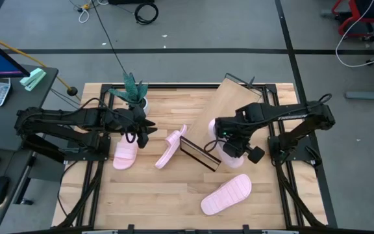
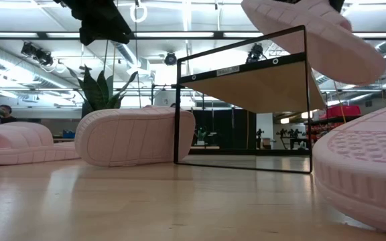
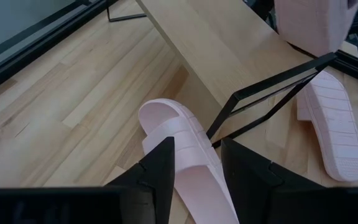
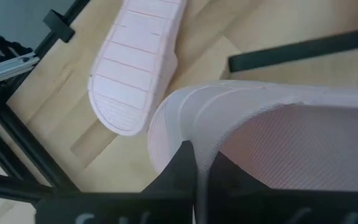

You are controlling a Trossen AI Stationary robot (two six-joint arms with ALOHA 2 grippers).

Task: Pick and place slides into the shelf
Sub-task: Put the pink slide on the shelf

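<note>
Right gripper (image 1: 234, 147), centre-right of the high view, is pinched tight on the strap of a pink slide (image 4: 272, 130), held in the air above the low edge of the shelf (image 1: 229, 104).

Left gripper (image 3: 196, 163) hangs about half open over another slide (image 1: 172, 145) at frame centre, gripping nothing; that slide leans on the shelf's black frame.

Third slide (image 1: 125, 153) sits centre-left, fourth slide (image 1: 226, 194) lower right.

For a clean placement, my read: carry the held slide up-slope over bare board, level the sole to the slant, lower until it rests, then release.
</note>
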